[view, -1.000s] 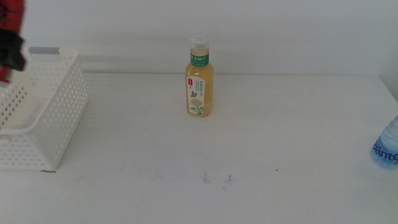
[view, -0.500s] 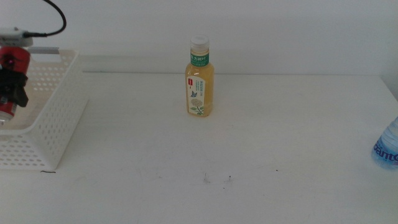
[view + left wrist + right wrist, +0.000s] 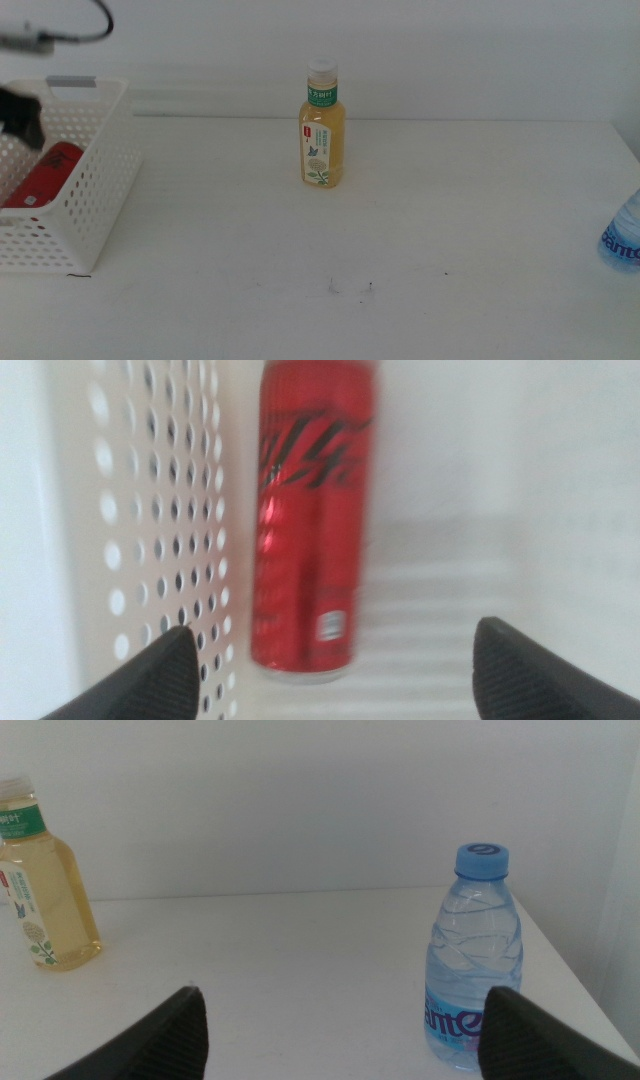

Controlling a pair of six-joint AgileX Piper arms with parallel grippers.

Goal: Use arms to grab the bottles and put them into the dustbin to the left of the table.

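The slim red can (image 3: 45,175) lies on its side inside the white dustbin (image 3: 100,150) at the table's left edge. My left gripper (image 3: 22,112) hovers above the bin; in the left wrist view its jaws stand wide apart over the can (image 3: 310,520), holding nothing. The yellow-drink bottle (image 3: 321,125) stands upright at the table's middle back. At the right edge stands the blue-capped water bottle (image 3: 622,238). My right gripper (image 3: 340,995) is open and empty, with the water bottle (image 3: 475,960) ahead of it and the yellow bottle (image 3: 45,890) farther off. The right arm is outside the middle view.
The bin's perforated wall (image 3: 160,530) runs close beside the can. The white table (image 3: 400,230) shows a few tiny dark specks near its front. A plain white wall backs the table.
The left gripper was shut on the red can over the bin. It has come down and opened, and the can now lies in the bin. The bottles have not moved.
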